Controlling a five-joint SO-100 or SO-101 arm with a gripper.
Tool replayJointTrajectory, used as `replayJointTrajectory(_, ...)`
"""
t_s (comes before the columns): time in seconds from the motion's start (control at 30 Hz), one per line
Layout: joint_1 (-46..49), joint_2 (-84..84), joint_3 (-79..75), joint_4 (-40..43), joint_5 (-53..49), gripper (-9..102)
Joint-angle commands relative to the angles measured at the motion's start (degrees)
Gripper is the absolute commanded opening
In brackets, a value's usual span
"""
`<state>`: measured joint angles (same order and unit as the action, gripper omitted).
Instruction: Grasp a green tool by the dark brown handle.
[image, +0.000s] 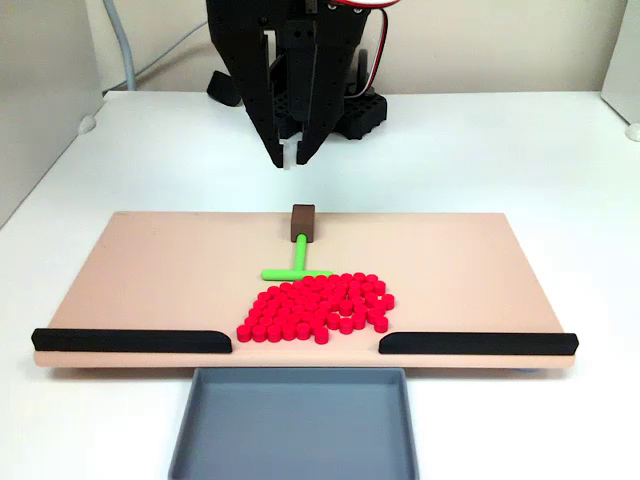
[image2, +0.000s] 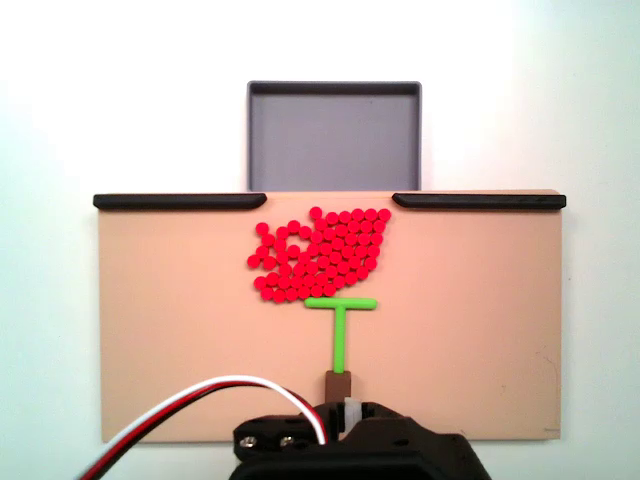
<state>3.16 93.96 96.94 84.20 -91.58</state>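
We see a smooth, matt tan board (image: 150, 260) that looks like plastic, lying on a smooth white desk (image: 500, 150). The green tool (image: 297, 268) looks like smooth plastic with a slight sheen, and its dark brown handle (image: 302, 221) appears matt. The small red cylinders (image: 320, 306) look like bright, smooth plastic. Two black strips (image: 130, 341) seem matt. The grey tray (image: 290, 425) is matt plastic. The black end effector (image: 292, 152) looks like matt, printed plastic.

I work in a lab-like test setup: a plain white surface (image: 480, 150), a tan board (image: 150, 270), and a grey tray (image: 290, 460).
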Motion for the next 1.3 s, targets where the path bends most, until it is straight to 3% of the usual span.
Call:
replayJointTrajectory(0.0, -0.7, 2.3, -1.0, 0.1, 0.4, 0)
replayJointTrajectory(1.27, 0.3, 0.8, 3.9, -0.7, -2.2, 1)
